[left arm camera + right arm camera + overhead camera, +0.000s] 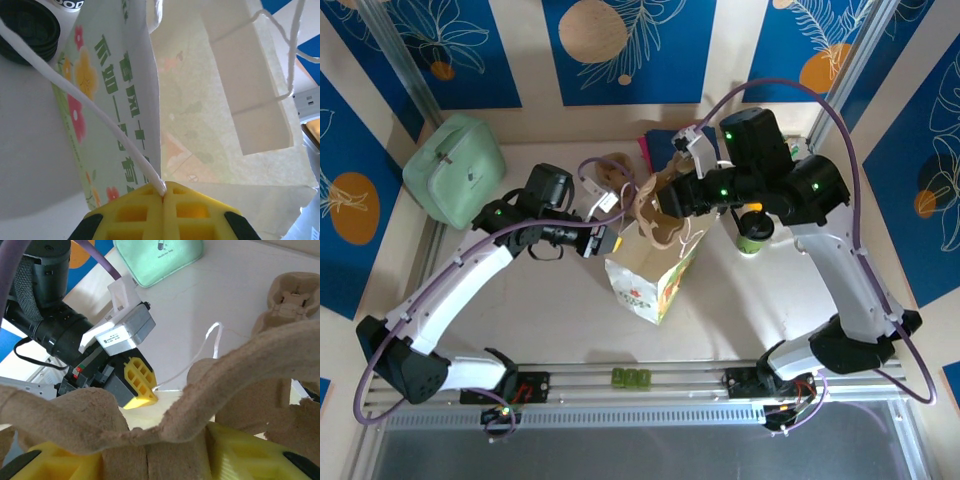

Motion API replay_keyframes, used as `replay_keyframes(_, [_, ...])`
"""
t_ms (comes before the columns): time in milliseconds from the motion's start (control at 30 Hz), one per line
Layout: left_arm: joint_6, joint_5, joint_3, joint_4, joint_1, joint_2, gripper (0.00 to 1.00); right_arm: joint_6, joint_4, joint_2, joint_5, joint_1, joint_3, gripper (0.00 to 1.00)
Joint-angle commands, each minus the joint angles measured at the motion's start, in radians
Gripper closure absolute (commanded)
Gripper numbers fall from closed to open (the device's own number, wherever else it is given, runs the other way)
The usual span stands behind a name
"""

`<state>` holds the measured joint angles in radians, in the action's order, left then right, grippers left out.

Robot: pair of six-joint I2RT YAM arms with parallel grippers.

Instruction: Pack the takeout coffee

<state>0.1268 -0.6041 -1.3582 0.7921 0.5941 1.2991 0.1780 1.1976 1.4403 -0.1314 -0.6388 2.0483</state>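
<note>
Top external view: the cup (752,238) stood right of the bag (645,285). Our left gripper (164,194) pinched the bag's handle (100,112), jaws together; our right gripper (150,455) was part open around the carrier (225,370) above the bag. We judged it best to hold the bag's mouth taut and lower the carrier squarely.

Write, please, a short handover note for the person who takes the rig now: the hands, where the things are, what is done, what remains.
Left hand: shut on the white string handle of the paper bag, with the bag's mouth pulled open.
Right hand: part open around the brown cardboard carrier, held at the bag's mouth and not yet inside.
Takeout coffee: stands on the table beside the right arm, not held.
Done: bag opened, carrier lifted.
Left: probably lower the carrier into the bag, then pack the cup.
</note>
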Motion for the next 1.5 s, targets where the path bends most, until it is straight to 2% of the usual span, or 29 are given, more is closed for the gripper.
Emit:
replay_keyframes(0, [-0.039,-0.055,0.01,-0.019,0.004,-0.003,1.0,-0.032,-0.038,0.002,-0.101,0.01,-0.006,0.55])
replay_keyframes(467, [-0.05,-0.052,0.005,-0.008,0.005,0.0,1.0,-0.062,-0.134,-0.024,-0.129,0.039,-0.202,0.58])
replay_keyframes(1267, [-0.059,-0.047,-0.004,0.009,0.004,0.006,1.0,-0.093,-0.165,-0.131,-0.071,0.03,-0.452,0.62])
replay_keyframes(1467, [-0.062,-0.058,-0.014,0.021,0.005,0.014,1.0,-0.097,-0.15,-0.119,-0.025,0.03,-0.465,0.62])
